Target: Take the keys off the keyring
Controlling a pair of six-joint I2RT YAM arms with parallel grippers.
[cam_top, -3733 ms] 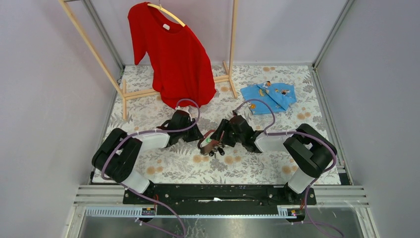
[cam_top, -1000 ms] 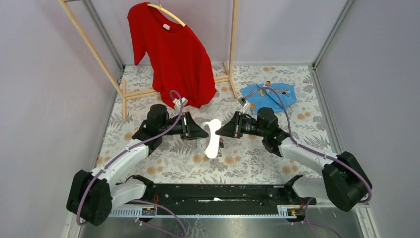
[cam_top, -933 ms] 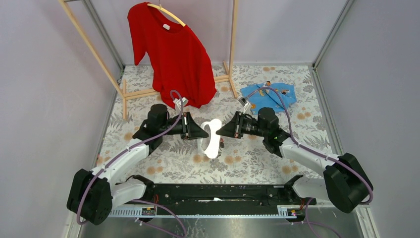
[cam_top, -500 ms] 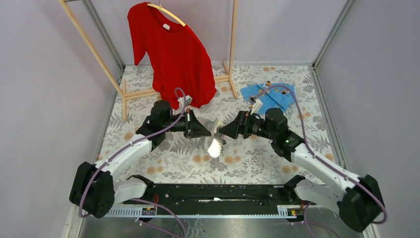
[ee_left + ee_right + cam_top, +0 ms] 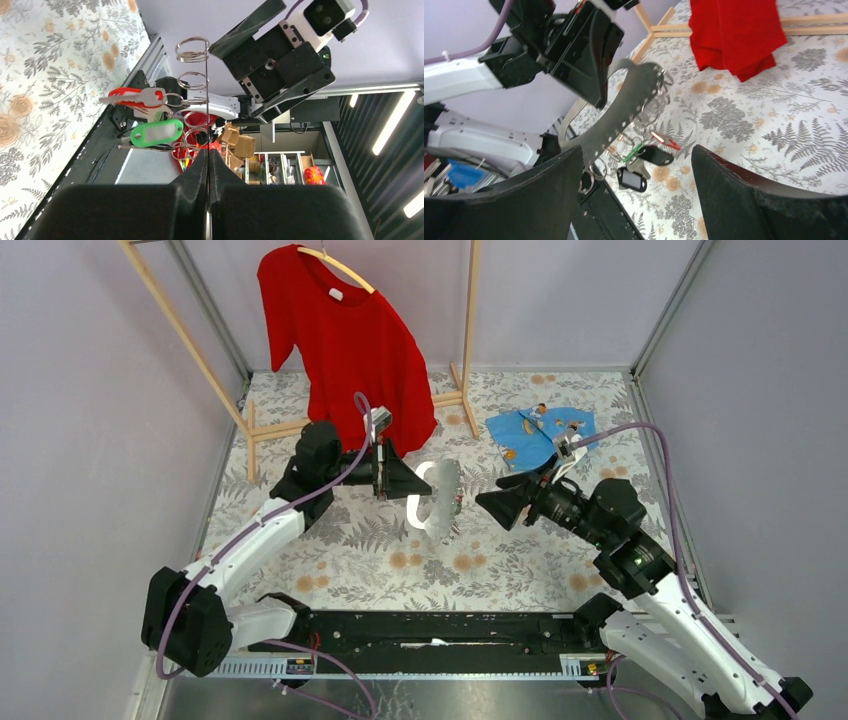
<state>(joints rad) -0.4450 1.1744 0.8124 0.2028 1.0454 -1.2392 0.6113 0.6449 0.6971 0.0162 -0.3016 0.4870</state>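
Grey perforated band, the keyring [image 5: 624, 112] hung pinched edge-on in the closed left gripper [image 5: 207, 157], with the red key [image 5: 135, 96], green key [image 5: 156, 134] and black key [image 5: 656, 155] dangling from small split rings [image 5: 192, 49] below it. The right gripper [image 5: 497, 508] gaped wide just beside the band, holding nothing. I judged I should keep the band steady and take one key head at a time, not the cluster.

Grey keyring [image 5: 623, 112]; green, red, black keys [image 5: 655, 156]

the keyring [image 5: 621, 114] is a matt grey band hung with shiny metal wire rings [image 5: 192, 49]; the keys [image 5: 156, 133] have glossy plastic heads.
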